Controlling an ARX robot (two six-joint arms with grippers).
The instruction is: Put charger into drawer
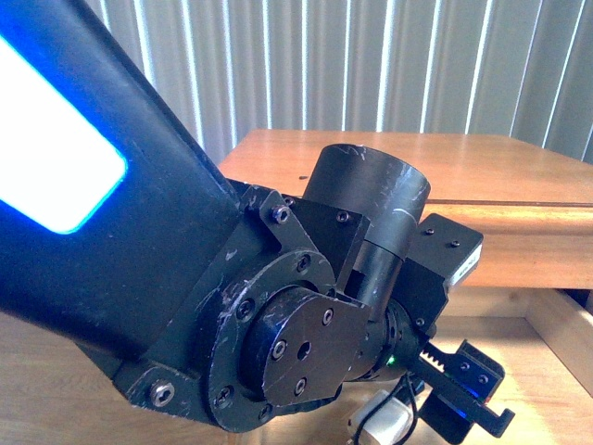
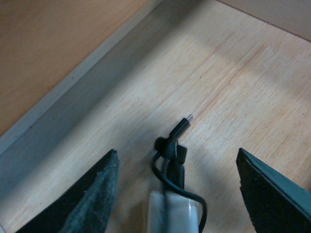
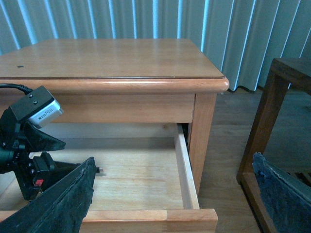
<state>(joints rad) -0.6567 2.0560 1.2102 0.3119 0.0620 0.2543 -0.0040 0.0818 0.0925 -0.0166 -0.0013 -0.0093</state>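
The charger (image 2: 170,213) lies on the floor of the open drawer (image 3: 182,165), not far from one drawer wall, between the fingers (image 2: 92,194) of the left gripper (image 2: 177,152). These fingers are spread wide and touch neither the block nor its cable (image 2: 167,170). The right gripper (image 3: 173,158) hangs outside the drawer, in front of it, with its fingers (image 3: 65,204) spread and empty. Handling, as judged: the white block is light, rigid and smooth-sided, so it can slip under a weak pinch. Take hold across its two flat sides at mid-body. The cable is thin and limp, and its plug (image 2: 182,125) sticks out loose beyond the block. Do not grip the cable alone, since the loops can unwind and the block can swing or snag on the drawer rim.
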